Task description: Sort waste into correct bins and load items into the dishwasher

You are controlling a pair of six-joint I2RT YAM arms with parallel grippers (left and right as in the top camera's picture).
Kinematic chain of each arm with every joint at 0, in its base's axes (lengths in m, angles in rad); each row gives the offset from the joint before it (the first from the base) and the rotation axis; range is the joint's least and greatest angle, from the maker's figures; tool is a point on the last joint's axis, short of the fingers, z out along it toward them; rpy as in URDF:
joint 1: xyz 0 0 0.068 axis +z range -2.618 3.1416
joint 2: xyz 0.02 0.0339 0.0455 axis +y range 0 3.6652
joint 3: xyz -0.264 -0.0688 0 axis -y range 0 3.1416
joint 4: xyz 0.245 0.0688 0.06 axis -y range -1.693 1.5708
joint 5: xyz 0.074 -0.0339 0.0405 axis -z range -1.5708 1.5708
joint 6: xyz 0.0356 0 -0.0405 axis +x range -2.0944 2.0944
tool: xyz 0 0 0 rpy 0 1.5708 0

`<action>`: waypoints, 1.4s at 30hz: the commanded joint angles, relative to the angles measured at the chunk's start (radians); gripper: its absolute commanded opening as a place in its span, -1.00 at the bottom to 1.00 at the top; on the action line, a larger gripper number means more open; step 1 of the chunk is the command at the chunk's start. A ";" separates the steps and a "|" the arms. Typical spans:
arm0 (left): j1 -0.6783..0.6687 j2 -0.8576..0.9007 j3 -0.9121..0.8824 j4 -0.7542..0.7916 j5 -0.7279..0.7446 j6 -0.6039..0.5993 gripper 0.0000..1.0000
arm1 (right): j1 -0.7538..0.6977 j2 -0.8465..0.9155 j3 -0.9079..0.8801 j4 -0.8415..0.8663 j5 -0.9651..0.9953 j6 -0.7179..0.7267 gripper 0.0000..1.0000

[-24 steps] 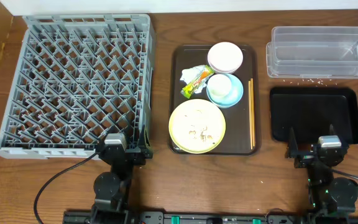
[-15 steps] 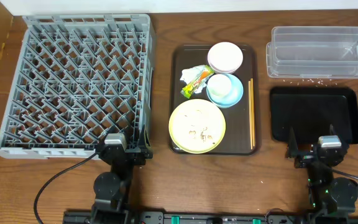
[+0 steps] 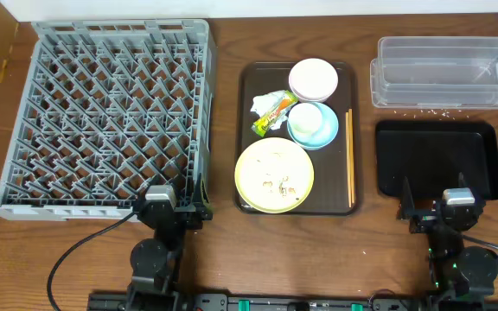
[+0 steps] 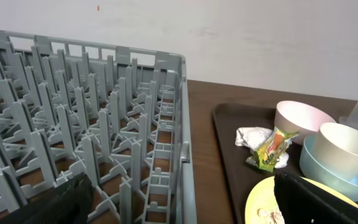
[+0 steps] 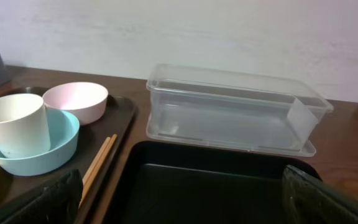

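On the dark brown serving tray (image 3: 247,130) lie the crumpled wrapper (image 3: 272,111), a pink bowl (image 3: 313,78), a light blue bowl (image 3: 322,134) with a white cup (image 3: 305,115) in it, a yellow plate (image 3: 274,175) with rice crumbs (image 3: 279,183), and chopsticks (image 3: 349,155). The grey dish rack (image 3: 119,112) is at the left. The clear tub (image 3: 443,73) and black tray (image 3: 439,155) are at the right. My left gripper (image 3: 175,210) is open and empty at the rack's front right corner (image 4: 185,205). My right gripper (image 3: 435,210) is open and empty at the black tray's front edge (image 5: 182,205).
Small crumbs are scattered on the wooden table between the clear tub and the black tray (image 3: 422,110). A cable (image 3: 76,255) runs across the table in front of the rack. A white wall stands behind the table.
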 commanded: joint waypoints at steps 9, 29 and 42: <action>-0.004 -0.006 -0.031 -0.022 0.010 0.009 0.88 | -0.018 -0.008 -0.001 -0.005 -0.004 0.013 0.98; -0.004 -0.006 -0.031 -0.022 0.010 0.009 0.88 | -0.018 -0.008 -0.001 -0.004 -0.004 0.013 0.98; -0.004 -0.006 -0.031 0.249 0.161 -0.063 0.88 | -0.018 -0.008 -0.001 -0.005 -0.004 0.013 0.99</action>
